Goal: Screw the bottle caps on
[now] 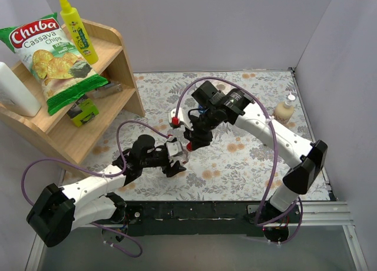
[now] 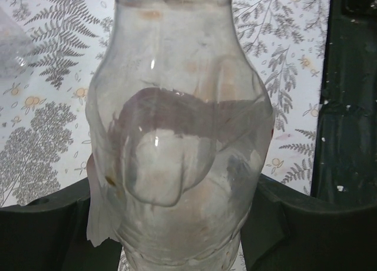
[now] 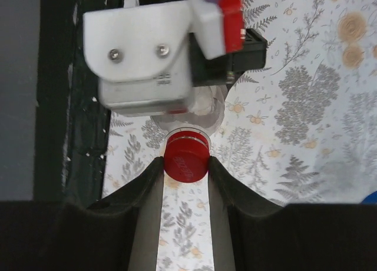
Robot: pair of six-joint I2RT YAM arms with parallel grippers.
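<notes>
A clear plastic bottle [image 2: 177, 135] fills the left wrist view, and my left gripper [image 2: 177, 224] is shut on its lower body, one black finger on each side. In the top view this bottle [image 1: 178, 155] sits mid-table at the left gripper [image 1: 172, 162]. A red bottle cap [image 3: 186, 159] sits on the bottle's neck [image 3: 203, 109], and my right gripper [image 3: 186, 165] is shut on it, both fingers touching its sides. From above, the right gripper [image 1: 191, 142] meets the red cap [image 1: 188, 146] just past the left gripper.
A wooden shelf [image 1: 126, 85] at the back left holds a chips bag [image 1: 53, 56], a yellow squeeze bottle [image 1: 78, 28] and a white bottle [image 1: 15, 91]. A small beige bottle [image 1: 285, 109] stands at the back right. Another clear bottle [image 2: 12, 41] shows at the left.
</notes>
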